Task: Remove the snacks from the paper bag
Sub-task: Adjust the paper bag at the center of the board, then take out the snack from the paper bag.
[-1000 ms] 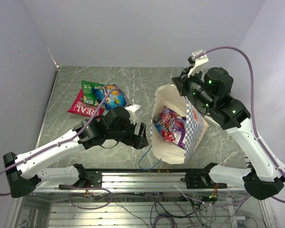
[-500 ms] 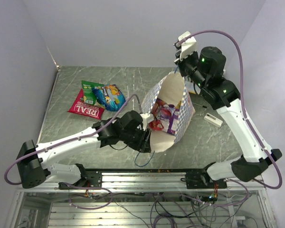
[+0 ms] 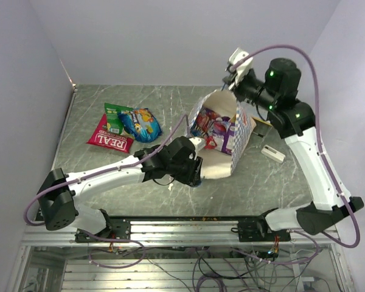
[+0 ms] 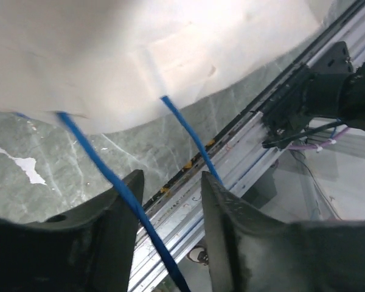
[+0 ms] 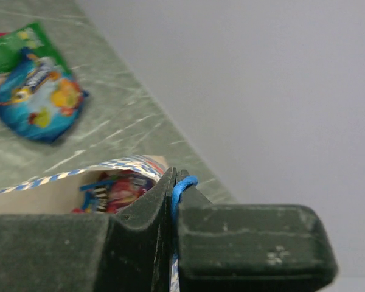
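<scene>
At the near edge of the paper bag [image 3: 214, 165], the left gripper [image 4: 170, 188] has its jaws spread, and the near cord handle [image 4: 184, 126] runs down between them. From the wrist view it is hard to say whether either finger touches the cord. The bag stands tipped on the counter [image 3: 170, 103] with its mouth facing up and toward the arms. Inside the bag lies a heap of snacks [image 3: 216, 129], purple and red among them, so the greater part of the job looks undone. At the bag's far rim the right gripper [image 5: 172, 182] is pressed together, pinching the far cord handle [image 5: 181, 185] and holding that side up. Well to the left of the bag, three packets lie out on the counter: the red packet [image 3: 111, 139] lettered "REAL", the green packet [image 3: 114, 115] and the blue packet [image 3: 141, 123].
</scene>
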### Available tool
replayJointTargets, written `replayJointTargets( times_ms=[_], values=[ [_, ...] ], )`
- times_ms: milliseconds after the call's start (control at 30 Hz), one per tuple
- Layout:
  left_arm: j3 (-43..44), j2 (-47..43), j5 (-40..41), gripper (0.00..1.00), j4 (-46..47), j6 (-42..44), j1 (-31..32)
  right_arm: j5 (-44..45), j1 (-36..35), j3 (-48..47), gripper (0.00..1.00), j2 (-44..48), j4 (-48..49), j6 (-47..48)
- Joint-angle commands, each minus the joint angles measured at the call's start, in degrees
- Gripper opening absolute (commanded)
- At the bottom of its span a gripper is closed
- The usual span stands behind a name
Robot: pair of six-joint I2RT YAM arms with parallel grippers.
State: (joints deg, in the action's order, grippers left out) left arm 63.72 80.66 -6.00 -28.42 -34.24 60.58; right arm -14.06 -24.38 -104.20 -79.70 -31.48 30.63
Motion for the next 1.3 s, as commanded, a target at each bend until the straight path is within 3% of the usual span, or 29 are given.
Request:
replayJointTargets(
  times_ms=[0, 200, 333, 433, 633, 833, 1067, 1267],
  values=[
    [-2.5, -2.6, 4.2, 0.61, -0.6, 1.1, 0.2, -6.9, -5.0, 11.3, 0.00, 6.2, 4.9, -7.4],
    [-5.8, -14.1, 6.1, 0.84, -7.2, -0.3, 0.3, -8.5, -11.3, 21.4, 0.00, 11.0, 7.8, -17.3],
    [-4.4, -21.5, 6.2, 0.87, -6.4, 0.9, 0.2, -5.3, -11.4, 23.0, 0.00, 13.1, 8.6, -20.3],
    [-2.4, -21.7, 2.9, 0.84, -0.7, 3.1, 0.3, -1.8, -11.4, 23.5, 0.00, 13.8, 9.6, -21.6],
    [-3.8, -14.6, 5.5, 0.77, 20.8, 5.1, 1.1, 1.9, -11.4, 21.2, 0.00, 13.3, 9.3, -23.3],
    [-5.7, -1.8, 16.8, 0.69, 39.9, 9.3, 2.7, 3.9, -11.4, 20.3, 0.00, 13.6, 9.4, -24.2],
    [-1.1, 13.9, 27.8, 0.67, 46.1, 19.0, 2.8, 4.5, -11.4, 18.6, 0.00, 13.6, 8.4, -24.0],
    [2.2, 22.9, 27.5, 0.70, 50.9, 25.6, 0.7, 4.4, -11.4, 17.6, 0.00, 13.0, 6.9, -22.6]
  ],
)
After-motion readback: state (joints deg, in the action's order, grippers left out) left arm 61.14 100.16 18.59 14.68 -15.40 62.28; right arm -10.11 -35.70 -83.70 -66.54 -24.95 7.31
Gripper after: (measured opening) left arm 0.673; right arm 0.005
